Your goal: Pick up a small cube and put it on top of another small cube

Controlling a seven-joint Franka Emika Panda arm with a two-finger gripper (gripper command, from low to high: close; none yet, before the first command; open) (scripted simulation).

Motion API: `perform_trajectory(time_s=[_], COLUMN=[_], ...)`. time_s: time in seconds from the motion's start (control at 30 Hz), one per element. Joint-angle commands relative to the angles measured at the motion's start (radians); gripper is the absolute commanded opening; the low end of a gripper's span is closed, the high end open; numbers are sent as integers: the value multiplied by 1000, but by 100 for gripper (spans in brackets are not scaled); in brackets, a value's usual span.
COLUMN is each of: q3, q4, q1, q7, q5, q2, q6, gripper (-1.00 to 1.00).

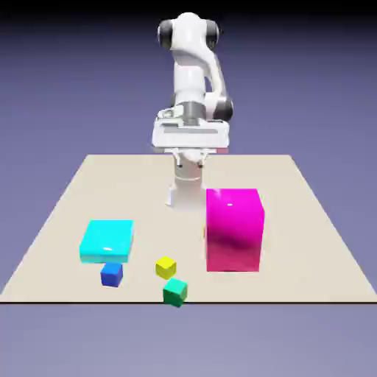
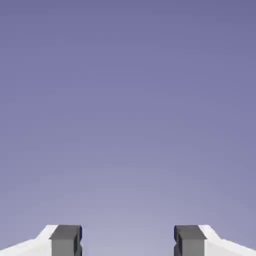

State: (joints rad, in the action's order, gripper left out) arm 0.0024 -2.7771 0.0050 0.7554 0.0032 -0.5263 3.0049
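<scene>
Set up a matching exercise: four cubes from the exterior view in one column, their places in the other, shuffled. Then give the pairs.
Things:
1. small green cube
2. small blue cube
3. magenta cube
4. small yellow cube

Places:
A. just in front of the cyan block
B. nearest the table's front edge
C. between the blue and green cubes
D. farthest toward the exterior view's right

Pairs: 1-B, 2-A, 3-D, 4-C

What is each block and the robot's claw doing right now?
gripper: open, nothing between its fingers, up above the table.
small green cube: on the table near the front edge, untouched.
small yellow cube: on the table, alone.
small blue cube: on the table, before the cyan block.
magenta block: standing upright.
</scene>
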Motion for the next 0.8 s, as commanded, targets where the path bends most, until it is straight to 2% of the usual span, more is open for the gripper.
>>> perform_trajectory(time_s=[0.0,0.77], q3=[2,48], q4=[27,654], q1=[-6,-138], q7=[12,285], q5=[3,65], q2=[36,870], q6=[-27,-640], gripper=[0,0])
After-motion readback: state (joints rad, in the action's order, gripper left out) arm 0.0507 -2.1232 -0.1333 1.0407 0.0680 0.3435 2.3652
